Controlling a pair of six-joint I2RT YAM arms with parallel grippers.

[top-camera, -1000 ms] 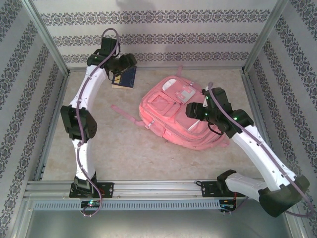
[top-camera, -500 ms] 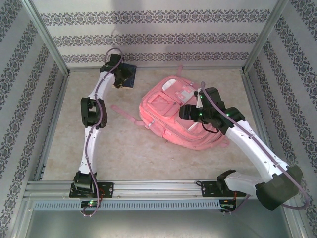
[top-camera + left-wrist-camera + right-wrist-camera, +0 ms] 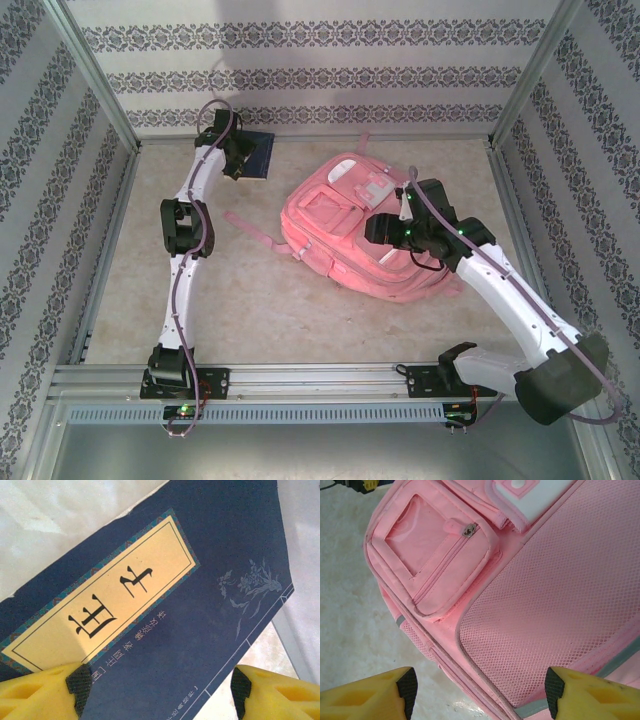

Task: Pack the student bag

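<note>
Top external view has the student bag (image 3: 350, 245) lying flat, front up, just right of the middle of the surface (image 3: 250, 310), one strap (image 3: 250, 228) trailing toward nine o'clock. Over its mesh panel (image 3: 545, 605) the right pincer (image 3: 480, 687) hovers with jaws spread wide, nothing between them. At eleven o'clock the left pincer (image 3: 157, 690) stands wide open close above a dark blue book (image 3: 210, 580), gripping nothing. The bag looks like soft, floppy fabric, probably light while empty, and apt to sag if lifted by one spot. Mesh offers poor purchase; the zip pull (image 3: 468, 529), a piped seam or the strap seem better holds
</note>
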